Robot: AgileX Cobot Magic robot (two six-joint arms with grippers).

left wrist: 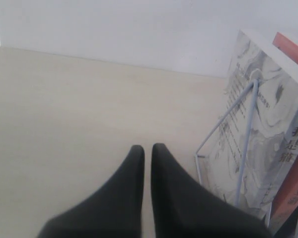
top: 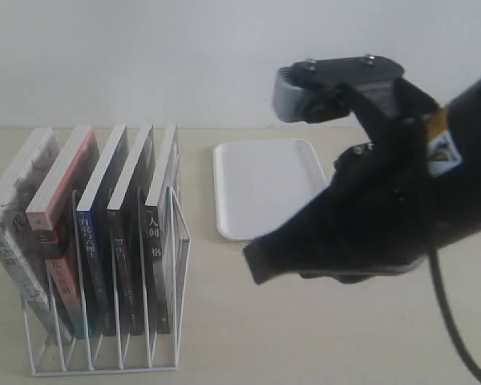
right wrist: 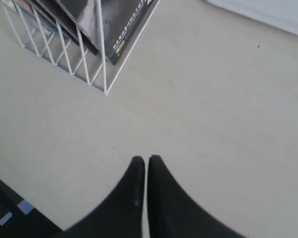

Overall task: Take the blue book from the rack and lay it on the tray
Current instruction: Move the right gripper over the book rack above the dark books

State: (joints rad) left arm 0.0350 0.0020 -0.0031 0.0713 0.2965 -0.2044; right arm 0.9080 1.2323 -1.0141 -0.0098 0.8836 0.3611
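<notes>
The white wire rack [top: 104, 353] stands at the left with several upright books. The blue book [top: 90, 249] is third from the left, its blue spine with white characters between a red-spined book [top: 60, 233] and a black-spined one [top: 120, 257]. The white tray [top: 264, 196] lies flat and bare to the rack's right. My right gripper [top: 255, 261] hovers shut and holding nothing over the table right of the rack; its wrist view shows the tips [right wrist: 146, 159] short of the rack's corner [right wrist: 105, 74]. My left gripper [left wrist: 147, 148] is shut beside the rack's outer end [left wrist: 248, 129].
A grey marbled book [left wrist: 260, 119] fills the rack's leftmost slot, with the red-spined book [left wrist: 293, 47] behind it. Another black-spined book [top: 154, 257] stands in the rightmost slot. A white wall runs along the table's far edge.
</notes>
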